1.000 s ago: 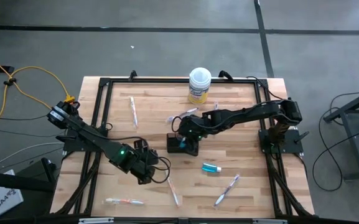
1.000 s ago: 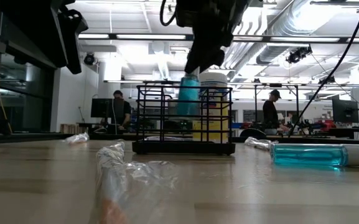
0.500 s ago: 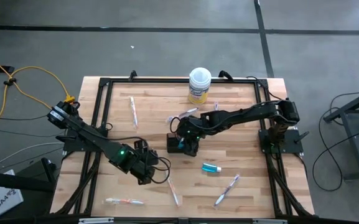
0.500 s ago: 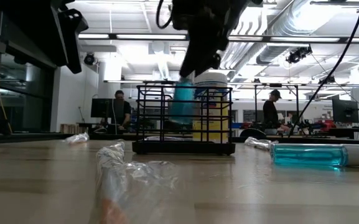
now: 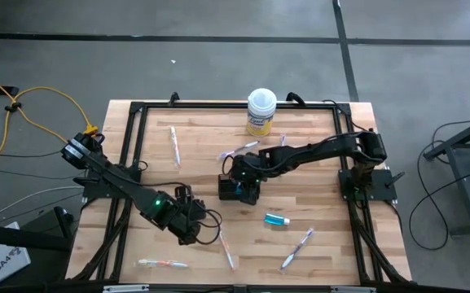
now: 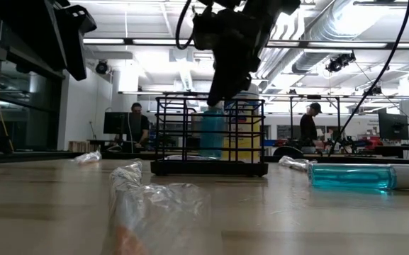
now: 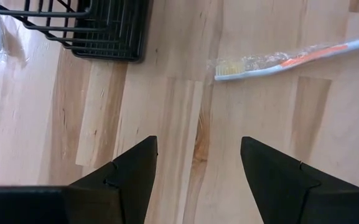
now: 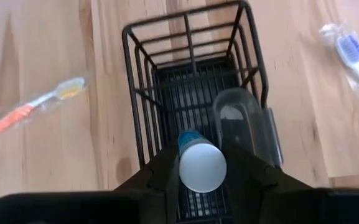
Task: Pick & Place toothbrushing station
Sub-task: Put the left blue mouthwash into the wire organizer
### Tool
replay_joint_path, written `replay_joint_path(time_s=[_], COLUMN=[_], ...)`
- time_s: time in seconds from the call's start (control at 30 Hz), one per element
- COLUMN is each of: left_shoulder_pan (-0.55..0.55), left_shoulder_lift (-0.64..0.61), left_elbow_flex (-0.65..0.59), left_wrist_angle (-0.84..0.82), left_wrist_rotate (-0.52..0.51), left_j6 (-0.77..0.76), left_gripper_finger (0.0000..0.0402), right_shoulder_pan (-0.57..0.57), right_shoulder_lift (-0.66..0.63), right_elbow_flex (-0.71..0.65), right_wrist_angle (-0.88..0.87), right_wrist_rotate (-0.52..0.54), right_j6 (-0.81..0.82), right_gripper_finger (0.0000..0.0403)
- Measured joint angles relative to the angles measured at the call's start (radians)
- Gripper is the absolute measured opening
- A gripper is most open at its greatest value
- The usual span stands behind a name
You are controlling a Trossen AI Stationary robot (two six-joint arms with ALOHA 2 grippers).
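The black wire-mesh holder point(image 5: 239, 190) stands on the table's middle; it also shows in the low view point(image 6: 210, 134) and the right wrist view point(image 8: 191, 81). My right gripper point(image 8: 202, 171) is above it, shut on a teal white-capped tube point(image 6: 213, 131) that stands upright inside the holder. A second teal tube point(image 5: 277, 219) lies on the table to the near right. Wrapped toothbrushes lie about, one point(image 5: 226, 248) near my left gripper point(image 5: 198, 230). That gripper hangs open and empty over bare wood point(image 7: 198, 146). My right gripper pinches the teal tube between its two fingers at its white-capped upper end point(image 8: 202, 167). The fingers come from above, pointing down. The tube is upright, its teal body inside the holder point(image 6: 213, 134). Whether its lower end rests on the holder's floor, I cannot tell.
A yellow round tub with a white lid point(image 5: 261, 112) stands at the far edge. More wrapped toothbrushes lie at the far left point(image 5: 173, 145), beside the holder point(image 5: 239, 150), near left point(image 5: 163, 263) and near right point(image 5: 297, 247). A black frame point(image 5: 137, 110) rims the table.
My right gripper has gone down with the teal tube. The tube stood with only its top end above the holder's rim, and now stands down inside the holder, still upright.
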Motion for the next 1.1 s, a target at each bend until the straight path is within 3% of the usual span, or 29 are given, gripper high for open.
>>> replay_joint_path(time_s=[1.1], left_shoulder_pan=[0.000], left_shoulder_lift=[0.000], left_elbow_flex=[0.000], left_wrist_angle=[0.000], left_wrist_rotate=[0.000], left_j6=[-0.008], left_gripper_finger=[0.0224], right_shoulder_pan=[-0.006], right_shoulder_lift=[0.002], right_elbow_flex=[0.000], right_wrist_angle=[-0.023], right_wrist_rotate=[-0.022], right_j6=[-0.027], right_gripper_finger=[0.0099])
